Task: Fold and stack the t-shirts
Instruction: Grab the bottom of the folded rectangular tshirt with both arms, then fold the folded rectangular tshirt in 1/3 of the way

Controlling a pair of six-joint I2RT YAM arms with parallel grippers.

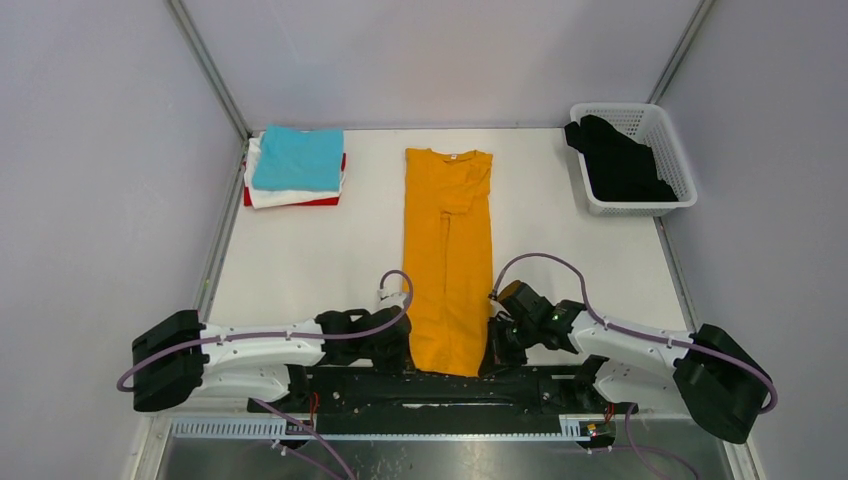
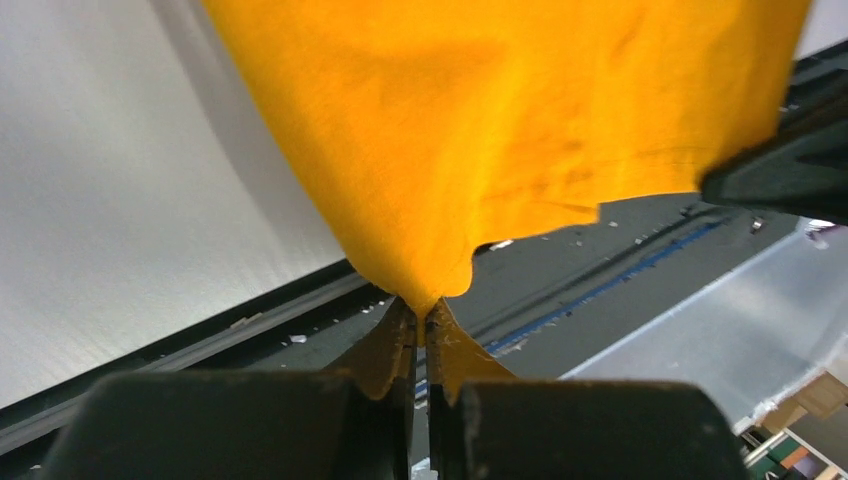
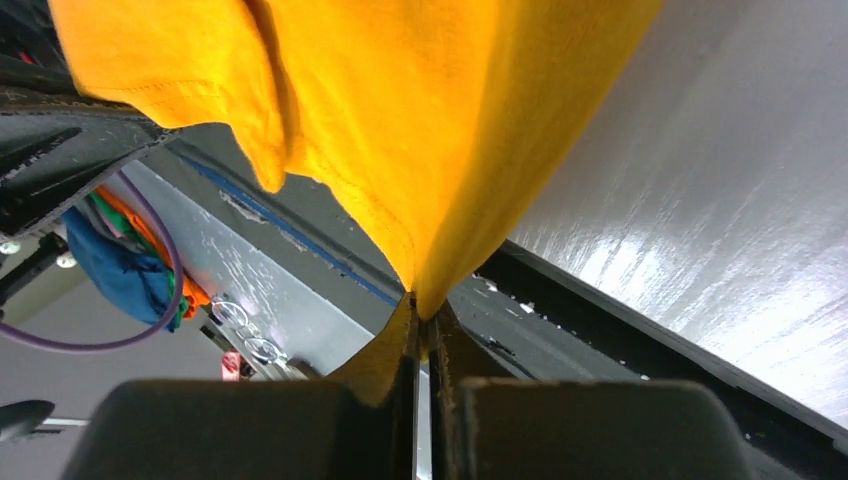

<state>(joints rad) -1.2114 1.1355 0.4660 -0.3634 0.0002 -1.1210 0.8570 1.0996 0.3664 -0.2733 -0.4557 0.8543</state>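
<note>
No words or numbers could be read. The white tag (image 1: 452, 155) on the orange shirt (image 1: 447, 262) was too small.

Plain pale-grey walls (image 1: 450, 60) are enclosing the white tabletop (image 1: 300, 260) on three sides, metal posts (image 1: 208, 70) are running up the far corners, and light is glinting off its surface.

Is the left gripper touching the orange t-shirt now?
Touching. The left wrist view shows the left gripper shut on a corner of the orange t-shirt, the cloth pinched tight.
</note>
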